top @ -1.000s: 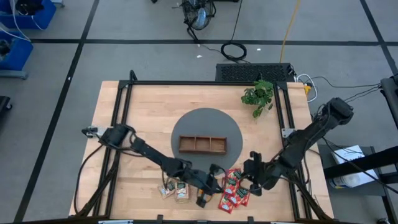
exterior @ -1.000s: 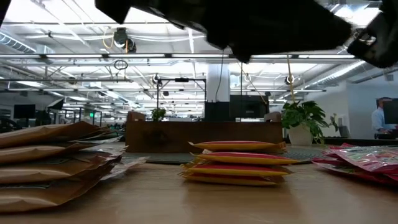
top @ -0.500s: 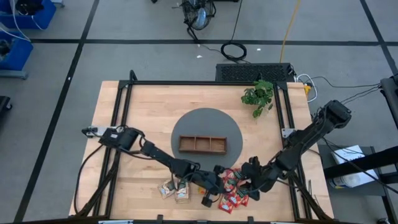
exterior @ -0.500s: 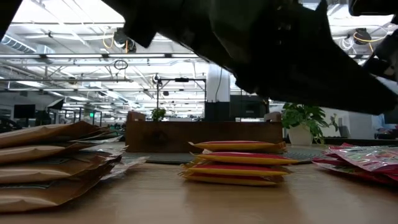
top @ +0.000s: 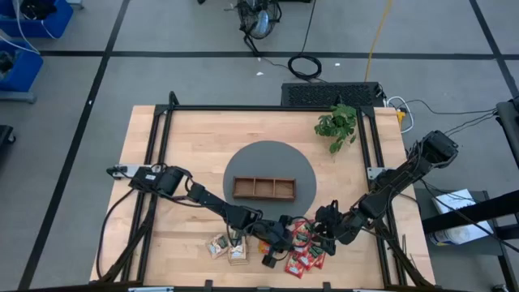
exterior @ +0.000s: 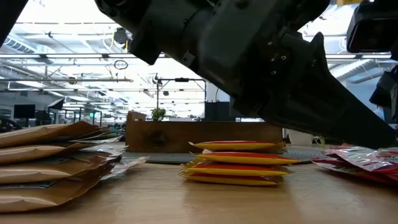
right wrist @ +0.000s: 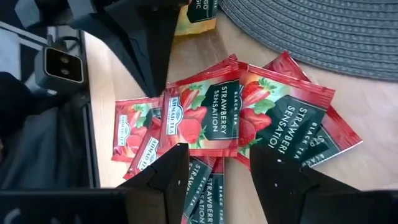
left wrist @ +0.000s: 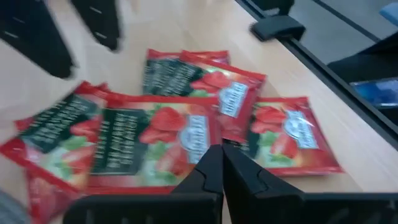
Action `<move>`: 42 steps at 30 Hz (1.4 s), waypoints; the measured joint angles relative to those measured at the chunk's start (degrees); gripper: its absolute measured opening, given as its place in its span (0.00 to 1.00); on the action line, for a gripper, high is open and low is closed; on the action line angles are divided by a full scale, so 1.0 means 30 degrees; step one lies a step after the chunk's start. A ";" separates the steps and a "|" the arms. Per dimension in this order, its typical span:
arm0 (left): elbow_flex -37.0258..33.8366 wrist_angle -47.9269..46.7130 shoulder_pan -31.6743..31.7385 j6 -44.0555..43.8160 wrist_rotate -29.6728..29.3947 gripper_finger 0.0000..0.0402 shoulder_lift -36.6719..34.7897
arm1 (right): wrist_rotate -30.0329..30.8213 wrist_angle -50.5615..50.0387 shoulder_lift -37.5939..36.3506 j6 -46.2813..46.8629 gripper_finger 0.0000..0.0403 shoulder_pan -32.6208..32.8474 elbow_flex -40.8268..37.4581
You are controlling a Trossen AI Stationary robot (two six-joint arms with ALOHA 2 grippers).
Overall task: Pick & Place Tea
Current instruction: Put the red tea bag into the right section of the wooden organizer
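Low and right of centre in the high view, both grippers crowd over the red sachets, a loose overlapping heap on the tabletop below the wooden tray on its grey round mat. The left gripper hangs over the heap with its fingers pressed together, holding nothing; the right gripper hovers with its fingers spread apart, empty, above the topmost sachet. To do this well, I judge only one arm should commit: the right should come down on a free edge of that top sachet so it lifts alone, while the left clears away. The red labels read "BLACK TEA", "STRAWBERRY SENSATION" and "AHMAD TEA". The tan sachets and orange sachets lie apart at lower left and lower centre.
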 joint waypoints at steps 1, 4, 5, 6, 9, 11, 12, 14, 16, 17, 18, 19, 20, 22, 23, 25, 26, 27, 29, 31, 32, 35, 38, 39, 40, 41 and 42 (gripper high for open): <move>0.0000 -0.0007 0.0063 0.0000 -0.0003 0.01 0.0000 | -0.0008 0.0420 0.0000 0.0002 0.38 -0.0056 -0.0244; 0.0000 0.0020 0.0195 -0.0015 0.0003 0.03 0.0000 | -0.0027 0.1682 0.0007 0.0020 0.38 -0.0107 -0.0904; 0.0000 0.0067 0.0242 -0.0014 0.0007 0.03 0.0000 | -0.0047 0.1876 0.0001 0.0073 0.38 -0.0114 -0.1032; 0.0000 0.0086 0.0272 -0.0039 0.0010 0.03 0.0018 | -0.0083 0.1935 0.0000 0.0080 0.38 -0.0114 -0.1133; 0.0000 0.0146 0.0350 -0.0124 0.0142 0.01 0.0147 | -0.0111 0.1997 0.0007 0.0082 0.38 -0.0107 -0.1283; 0.0000 0.0183 0.0466 -0.0129 0.0372 0.01 0.0197 | -0.0107 0.2129 0.0073 0.0074 0.38 -0.0107 -0.1283; 0.0000 0.0417 0.0517 -0.0144 0.0469 0.02 0.0288 | -0.0107 0.2257 0.0231 0.0074 0.38 -0.0107 -0.1283; -0.0010 0.0495 0.0561 -0.0253 0.0629 0.03 0.0372 | -0.0148 0.2480 0.0677 0.0072 0.38 -0.0107 -0.1283; -0.0022 0.0502 0.0617 -0.0335 0.0817 0.04 0.0421 | -0.0591 0.3164 0.1365 0.0103 0.38 -0.0107 -0.1283; -0.0015 0.0666 0.0658 -0.0436 0.0869 0.04 0.0465 | -0.0699 0.3489 0.1714 0.0101 0.38 -0.0105 -0.1283; -0.0015 0.0684 0.0680 -0.0553 0.0902 0.03 0.0493 | -0.0805 0.3825 0.2045 0.0101 0.38 -0.0102 -0.1283; -0.0015 0.0641 0.0689 -0.0620 0.1006 0.02 0.0527 | -0.1023 0.4264 0.2360 0.0129 0.38 -0.0156 -0.1283; -0.0015 0.0641 0.0698 -0.0632 0.1028 0.01 0.0559 | -0.1143 0.4608 0.2591 0.0175 0.38 -0.0228 -0.1283; -0.0015 0.0700 0.0698 -0.0641 0.1037 0.01 0.0568 | -0.1161 0.4784 0.2739 0.0302 0.38 -0.0338 -0.1283; -0.0015 0.0721 0.0698 -0.0641 0.1037 0.02 0.0566 | -0.1124 0.4778 0.2723 0.0287 0.38 -0.0352 -0.1283; -0.0015 0.0704 0.0698 -0.0634 0.1045 0.03 0.0561 | -0.1129 0.4809 0.2679 0.0118 0.38 -0.0401 -0.1283; -0.0015 0.0699 0.0698 -0.0634 0.1045 0.04 0.0561 | -0.1141 0.4753 0.2622 0.0117 0.38 -0.0406 -0.1283; -0.0015 0.0705 0.0698 -0.0634 0.1045 0.04 0.0561 | -0.1141 0.4821 0.2601 0.0097 0.38 -0.0433 -0.1283; -0.0015 0.0711 0.0714 -0.0605 0.1045 0.04 0.0561 | -0.1134 0.4946 0.2594 0.0038 0.38 -0.0493 -0.1276; -0.0015 0.0690 0.0730 -0.0561 0.1052 0.02 0.0561 | -0.1134 0.4905 0.2608 0.0012 0.38 -0.0578 -0.1276; -0.0015 0.0678 0.0744 -0.0548 0.1052 0.01 0.0561 | -0.1130 0.4907 0.2608 -0.0059 0.38 -0.0639 -0.1276; -0.0015 0.0634 0.0793 -0.0343 0.1045 0.02 0.0582 | -0.0824 0.4906 0.2608 -0.0185 0.38 -0.0870 -0.1276; -0.0015 0.0838 0.0864 -0.0342 0.1069 0.03 0.0779 | -0.0124 0.4836 0.2608 -0.0399 0.39 -0.1003 -0.1276; -0.0015 0.0808 0.0904 -0.0355 0.1072 0.03 0.0780 | -0.0016 0.4759 0.2608 -0.0436 0.39 -0.1078 -0.1276; -0.0015 0.0782 0.0956 -0.0359 0.1079 0.02 0.0814 | 0.0075 0.4677 0.2608 -0.0436 0.39 -0.1115 -0.1276; -0.0001 0.0834 0.1000 -0.0398 0.1077 0.02 0.0891 | 0.0301 0.4483 0.2608 -0.0419 0.39 -0.1134 -0.1276; 0.0000 0.0858 0.1036 -0.0439 0.1101 0.01 0.0942 | 0.0448 0.4290 0.2608 -0.0377 0.39 -0.1135 -0.1276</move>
